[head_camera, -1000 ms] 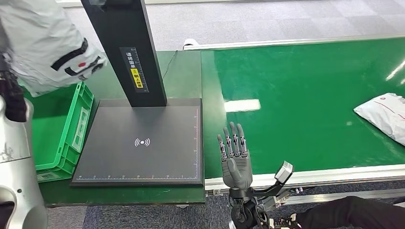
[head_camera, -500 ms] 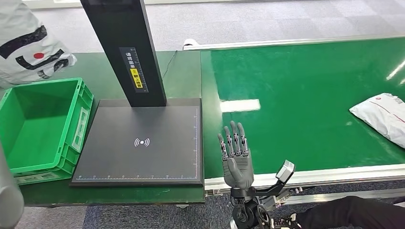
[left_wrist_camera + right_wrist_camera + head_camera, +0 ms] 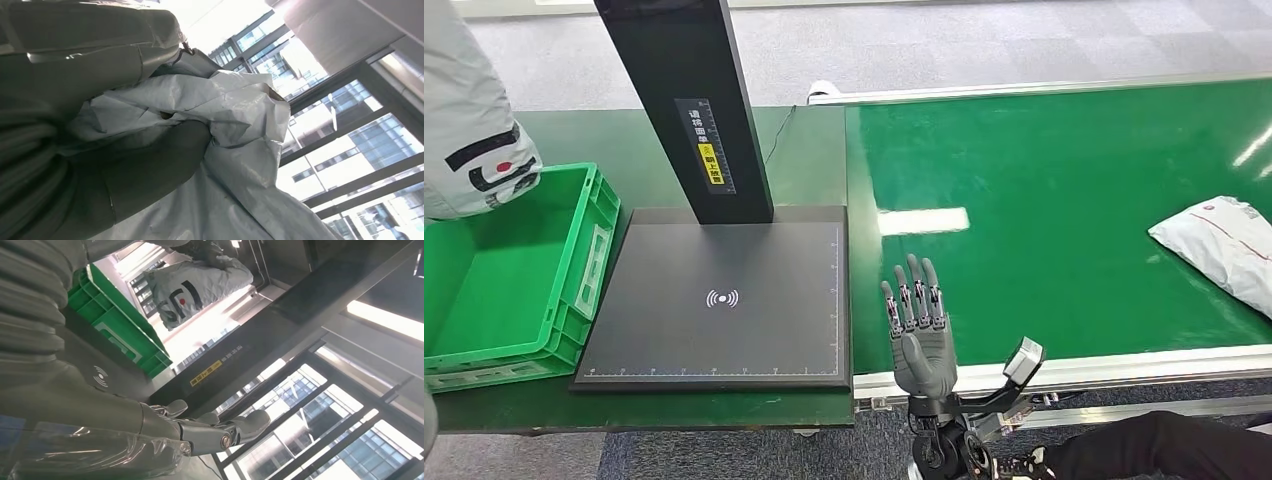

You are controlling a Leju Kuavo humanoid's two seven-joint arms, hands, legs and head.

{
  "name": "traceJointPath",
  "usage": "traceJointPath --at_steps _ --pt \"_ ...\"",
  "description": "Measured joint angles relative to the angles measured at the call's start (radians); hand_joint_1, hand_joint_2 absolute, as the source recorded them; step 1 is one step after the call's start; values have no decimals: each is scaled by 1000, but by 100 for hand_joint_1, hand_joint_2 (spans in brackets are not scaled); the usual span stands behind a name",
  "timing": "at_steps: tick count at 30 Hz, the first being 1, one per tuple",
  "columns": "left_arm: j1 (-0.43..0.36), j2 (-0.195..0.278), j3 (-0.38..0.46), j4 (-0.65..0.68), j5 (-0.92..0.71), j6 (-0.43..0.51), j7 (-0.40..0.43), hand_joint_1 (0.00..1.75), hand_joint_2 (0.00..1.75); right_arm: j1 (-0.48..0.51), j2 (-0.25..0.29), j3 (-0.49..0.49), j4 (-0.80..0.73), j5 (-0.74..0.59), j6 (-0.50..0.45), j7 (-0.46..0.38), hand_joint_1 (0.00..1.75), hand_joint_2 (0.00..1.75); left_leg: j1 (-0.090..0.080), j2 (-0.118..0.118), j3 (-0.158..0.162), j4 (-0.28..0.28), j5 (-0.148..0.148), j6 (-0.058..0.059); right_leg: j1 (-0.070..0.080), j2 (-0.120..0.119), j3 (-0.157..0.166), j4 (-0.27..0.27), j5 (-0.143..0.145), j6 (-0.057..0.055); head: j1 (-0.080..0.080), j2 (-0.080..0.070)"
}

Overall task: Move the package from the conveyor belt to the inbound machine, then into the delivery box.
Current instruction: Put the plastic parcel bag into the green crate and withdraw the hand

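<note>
Clenched on the crumpled grey package (image 3: 469, 140), my left hand (image 3: 145, 165) holds it above the green delivery box (image 3: 574, 290), its long axis hanging downward. My right hand (image 3: 919, 335) is released, fingers straight, beside the conveyor belt (image 3: 1044, 200).

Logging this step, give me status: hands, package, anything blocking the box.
Left robot hand grips grey package above green box. Right robot hand open, idle. Box path clear; second package on belt.

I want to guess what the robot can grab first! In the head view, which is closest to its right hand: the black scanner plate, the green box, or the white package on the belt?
From the right hand:
1. Black scanner plate, just left.
2. White package, far right on the belt.
3. Green box, far left.
</note>
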Motion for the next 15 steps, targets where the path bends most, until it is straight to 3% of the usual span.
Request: traceJointPath --at_steps 3,15 --pt "-3 -9 -1 15 -21 -5 5 162 175 4 4 -1 -10 2 -1 2 0 175 0 0 0 0 0 0 0 0 0 0 0 0 0 0" --pt "-50 -29 -23 74 -150 -21 93 168 175 20 7 -9 -26 6 0 3 0 175 0 0 0 0 0 0 0 0 0 0 0 0 0 0"
